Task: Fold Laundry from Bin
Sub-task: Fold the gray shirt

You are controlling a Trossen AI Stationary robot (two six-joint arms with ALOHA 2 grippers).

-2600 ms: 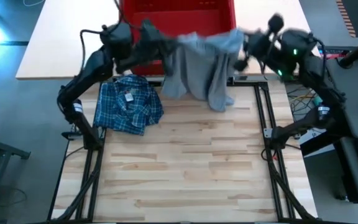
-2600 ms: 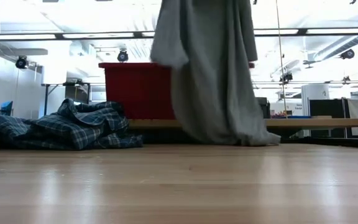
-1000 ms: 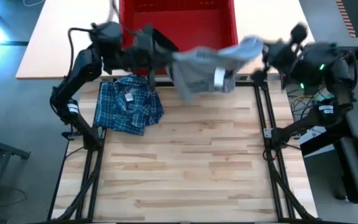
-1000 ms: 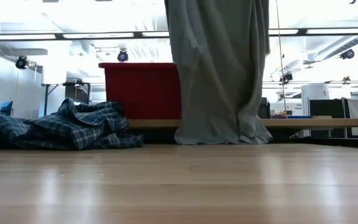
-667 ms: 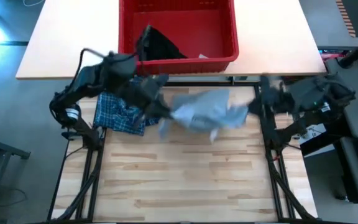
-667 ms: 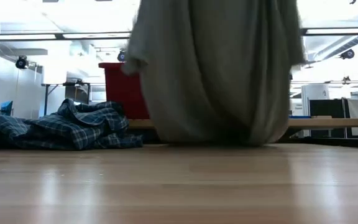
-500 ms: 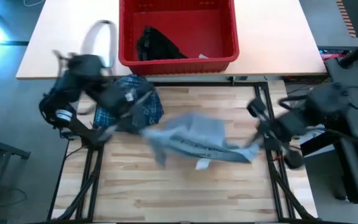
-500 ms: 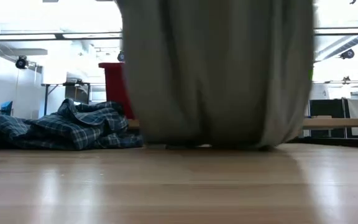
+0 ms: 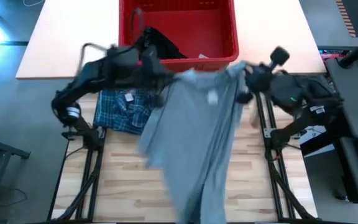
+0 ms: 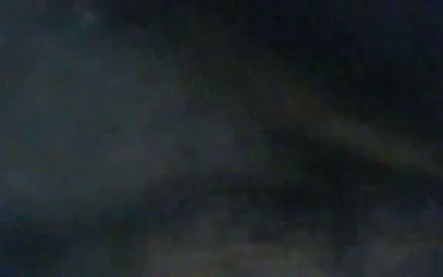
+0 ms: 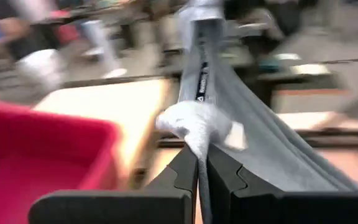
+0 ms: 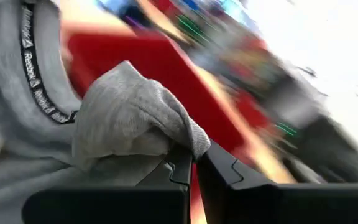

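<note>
Holding the grey T-shirt [image 9: 194, 137] by its far edge, you are gripping it with both arms at once: the left pincer [image 9: 161, 79] is clamped tight on one bunched corner of the cloth, and the right pincer [image 9: 244, 76] is clamped tight on the other, with no gap showing between either pair of fingers in the wrist views. Both pincers are hanging just on the near side of the red bin [image 9: 178, 61], well apart from each other, so the shirt's far edge is stretching left to right between them.

From that edge the shirt is running toward you, its long axis lying far to near down the middle of the tabletop [image 9: 260, 180] and reaching past the near edge of the high view. The low view is dark, apparently covered by cloth.

So the garment is lying nearward of both pincers, about evenly between them; neither arm is clearly the nearer one. Laying it flat would probably call for both to lower together.

The plaid shirt [image 9: 122, 111] is sitting crumpled at the left, beside the grey one. A black garment [image 9: 161, 45] is lying inside the bin.
</note>
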